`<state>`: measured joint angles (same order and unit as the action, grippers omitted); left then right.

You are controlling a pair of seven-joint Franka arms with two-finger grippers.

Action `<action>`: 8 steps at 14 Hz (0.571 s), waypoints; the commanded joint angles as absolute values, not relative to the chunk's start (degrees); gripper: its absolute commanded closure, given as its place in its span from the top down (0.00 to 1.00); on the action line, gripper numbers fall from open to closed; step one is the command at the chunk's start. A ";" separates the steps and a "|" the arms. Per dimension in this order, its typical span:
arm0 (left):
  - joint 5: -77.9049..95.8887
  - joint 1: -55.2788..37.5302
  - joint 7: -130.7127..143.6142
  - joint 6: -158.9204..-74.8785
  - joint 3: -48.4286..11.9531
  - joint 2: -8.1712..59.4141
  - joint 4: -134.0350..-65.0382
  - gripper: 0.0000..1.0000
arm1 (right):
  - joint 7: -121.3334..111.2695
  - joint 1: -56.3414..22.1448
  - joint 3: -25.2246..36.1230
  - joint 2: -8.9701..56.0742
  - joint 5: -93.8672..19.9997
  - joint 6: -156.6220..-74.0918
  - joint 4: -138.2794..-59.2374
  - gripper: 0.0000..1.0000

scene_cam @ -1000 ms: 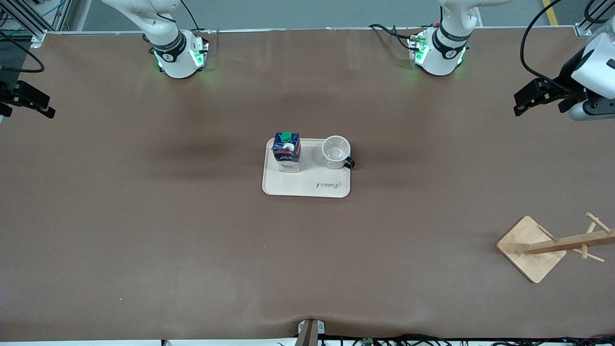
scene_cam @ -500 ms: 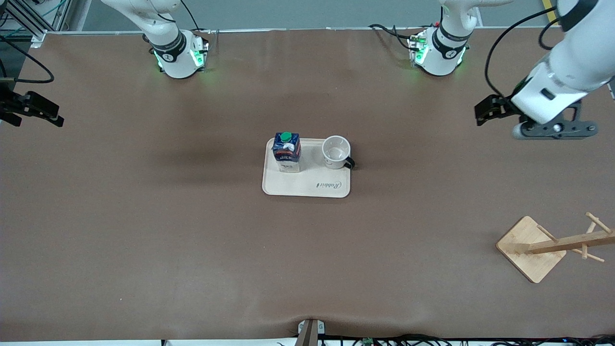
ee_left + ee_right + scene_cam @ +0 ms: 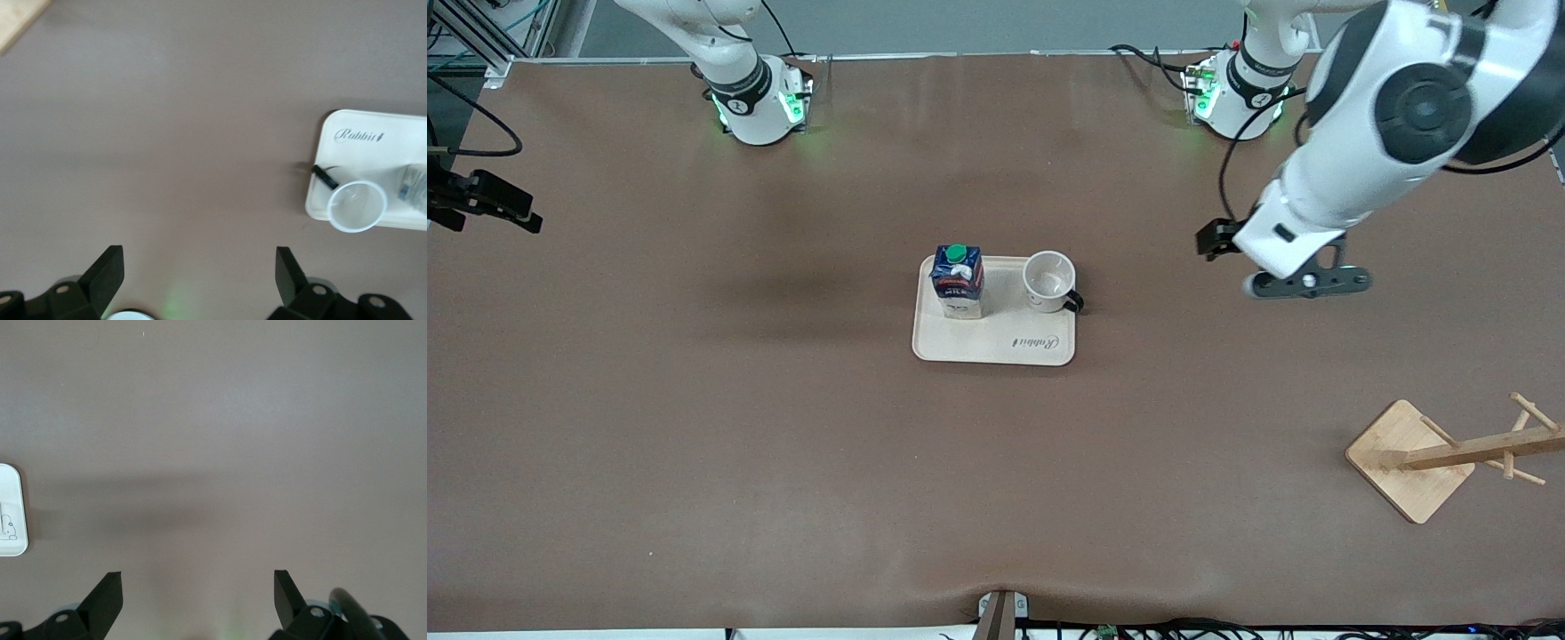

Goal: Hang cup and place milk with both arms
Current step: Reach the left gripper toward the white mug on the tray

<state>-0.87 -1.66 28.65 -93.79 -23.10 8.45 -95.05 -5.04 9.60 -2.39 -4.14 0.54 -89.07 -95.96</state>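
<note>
Approach step: your left gripper (image 3: 1214,242), fingers spread, hangs over bare table near the cup (image 3: 1048,281). Right gripper (image 3: 489,200), also spread, waits. Next, line up on the cup's handle.

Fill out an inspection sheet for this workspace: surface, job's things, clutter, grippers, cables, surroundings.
Surface: brown table, no spills seen.
Job's things: cup and milk upright, side by side on the cream tray; wooden rack toward the left arm's end, nearer the front camera.
Clutter: nothing seen.
Grippers: left gripper open, empty, over bare table beside the tray; right gripper open, empty, over the table's edge at the right arm's end.
Cables: black leads at both arm bases and along the near edge.
Surroundings: grey floor, metal framing.
</note>
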 commanded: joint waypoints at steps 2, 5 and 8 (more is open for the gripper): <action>-2.72 -8.16 42.76 -100.09 -23.38 10.97 -99.40 1.00 | -4.92 10.11 -2.81 -3.78 -0.09 -88.24 -94.83 1.00; -2.90 -12.99 55.41 -107.64 -23.38 15.01 -102.21 1.00 | -5.19 9.84 -2.99 -3.96 0.09 -88.42 -94.92 1.00; -5.79 -17.83 69.82 -115.20 -23.38 19.23 -105.37 1.00 | -5.01 10.46 -2.81 -3.52 0.00 -88.59 -94.75 1.00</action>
<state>-3.16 -15.65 61.75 -111.23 -23.45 17.26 -103.70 -5.06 9.59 -2.58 -4.04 0.54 -89.05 -95.86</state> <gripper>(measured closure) 0.000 0.000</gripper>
